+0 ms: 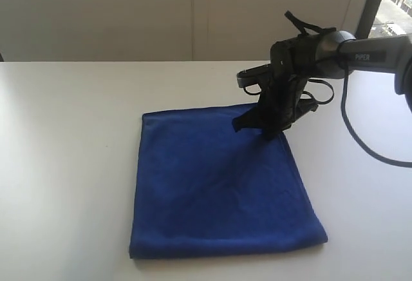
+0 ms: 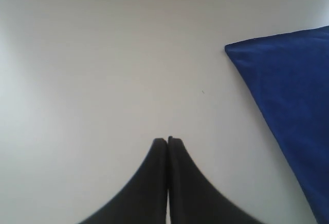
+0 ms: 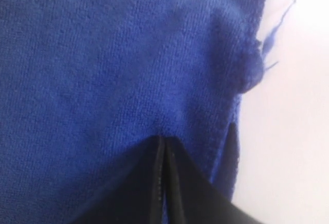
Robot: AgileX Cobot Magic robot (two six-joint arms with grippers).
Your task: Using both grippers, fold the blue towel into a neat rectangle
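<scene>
The blue towel (image 1: 219, 184) lies flat on the white table (image 1: 64, 133) as a roughly square folded shape. My right gripper (image 1: 257, 129) is down at the towel's far right corner. In the right wrist view its jaws (image 3: 164, 137) are shut, their tips resting on the blue towel (image 3: 103, 54) near its edge, and no cloth shows between them. My left gripper (image 2: 167, 140) is shut over bare table with nothing in it. A corner of the blue towel (image 2: 288, 90) lies off to one side of it. The left arm does not show in the exterior view.
A loose blue thread (image 3: 277, 29) sticks out from the towel's corner. The right arm's black cable (image 1: 360, 139) hangs over the table at the right. A pale wall stands behind the table's far edge (image 1: 129, 62).
</scene>
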